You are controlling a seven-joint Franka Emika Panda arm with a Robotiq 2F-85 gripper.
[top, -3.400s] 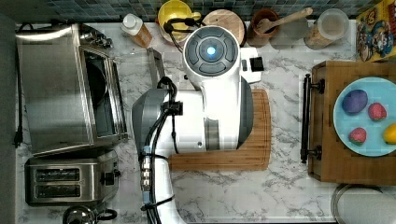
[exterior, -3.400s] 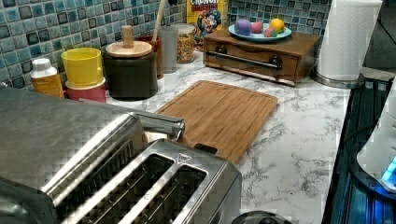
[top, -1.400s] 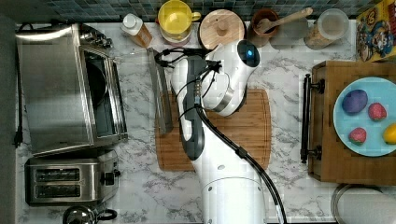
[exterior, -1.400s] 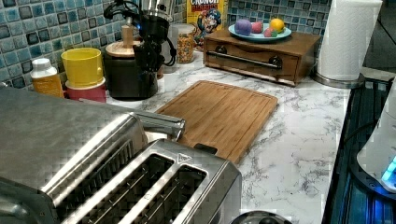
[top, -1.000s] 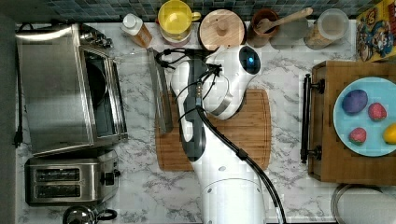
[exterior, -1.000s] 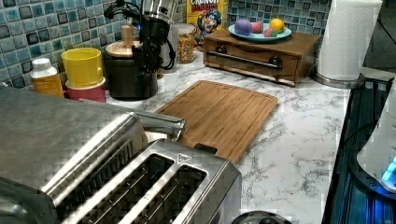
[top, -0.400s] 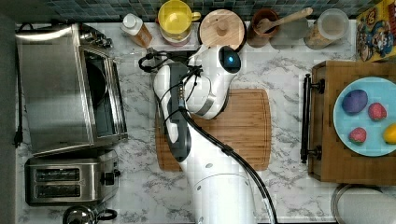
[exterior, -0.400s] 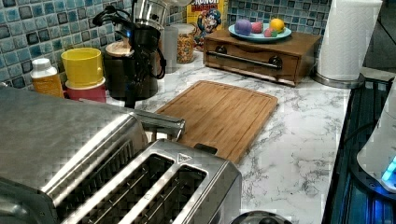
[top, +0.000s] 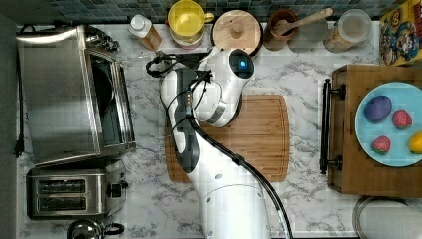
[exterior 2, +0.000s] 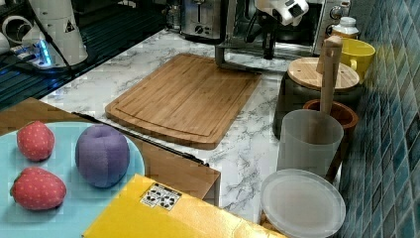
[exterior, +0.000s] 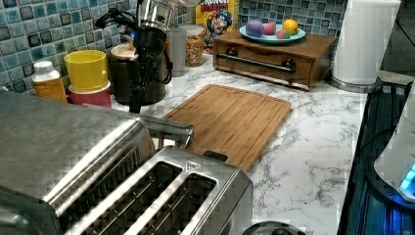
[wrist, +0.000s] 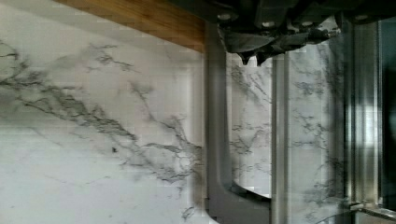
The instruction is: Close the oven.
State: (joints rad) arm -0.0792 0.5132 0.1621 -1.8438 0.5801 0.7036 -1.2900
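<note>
I am looking at the oven (top: 69, 94), a big steel box with its glass door (exterior 2: 252, 55) lying open and flat, directly under the jaws. The gripper (wrist: 254, 56) is hanging just above the door's bar handle (wrist: 215, 121); its fingertips appear nearly together. I am judging the door rigid, hinged, smooth and breakable, best lifted from under the handle. The wrist view is revealing marble through the glass; the top view is hiding the door beneath my arm.

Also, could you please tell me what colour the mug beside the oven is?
The mug is yellow, clearest in the top view.
</note>
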